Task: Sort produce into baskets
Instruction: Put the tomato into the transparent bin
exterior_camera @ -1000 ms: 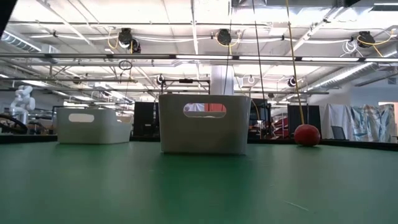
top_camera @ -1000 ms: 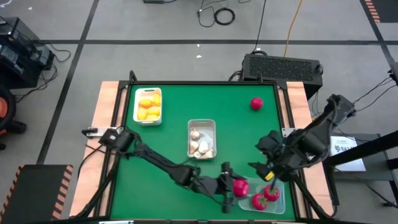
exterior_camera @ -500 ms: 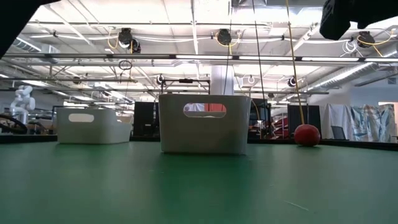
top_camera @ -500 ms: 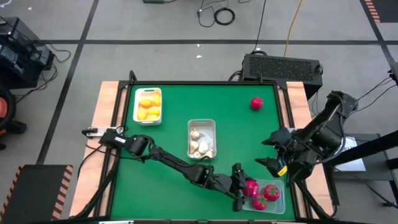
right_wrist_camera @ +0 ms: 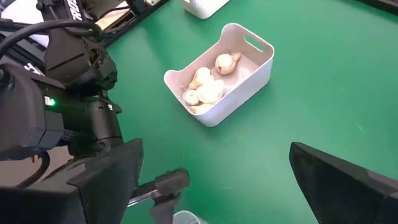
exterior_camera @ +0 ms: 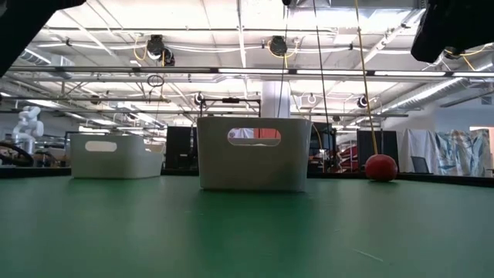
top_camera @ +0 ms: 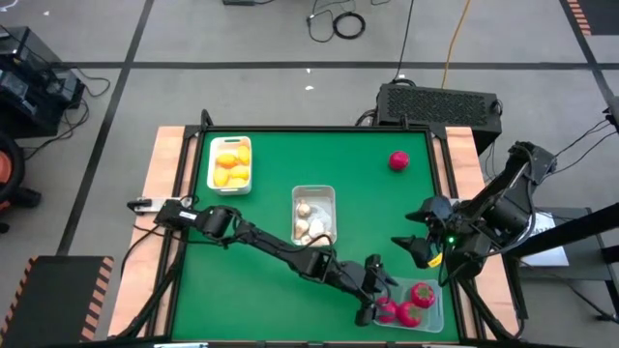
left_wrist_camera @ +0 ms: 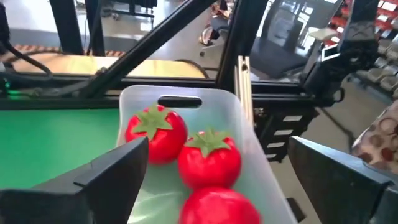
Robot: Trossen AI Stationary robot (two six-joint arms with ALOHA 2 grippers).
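Note:
A clear basket point(top_camera: 426, 307) at the near right holds three red tomato-like pieces point(left_wrist_camera: 208, 158). My left gripper point(top_camera: 384, 295) hovers over the basket's left end, open and empty; its fingers point(left_wrist_camera: 106, 177) stand wide on either side of the nearest red piece point(left_wrist_camera: 217, 208) without touching it. My right gripper point(top_camera: 411, 232) is open and empty above the table, just beyond the basket. One more red piece point(top_camera: 398, 160) rests on the green table at the far right and also shows in the low view point(exterior_camera: 381, 167).
A basket of garlic-like bulbs point(top_camera: 313, 215) stands mid-table and shows in the right wrist view point(right_wrist_camera: 217, 78). A white basket of yellow lemons point(top_camera: 230, 162) stands at the far left. My left arm point(top_camera: 271, 249) stretches across the near half of the table.
My left gripper has carried a red piece toward the table's right edge, over the clear basket; that piece now lies in the basket with the other two. My right gripper has drawn back from above the basket toward the far edge.

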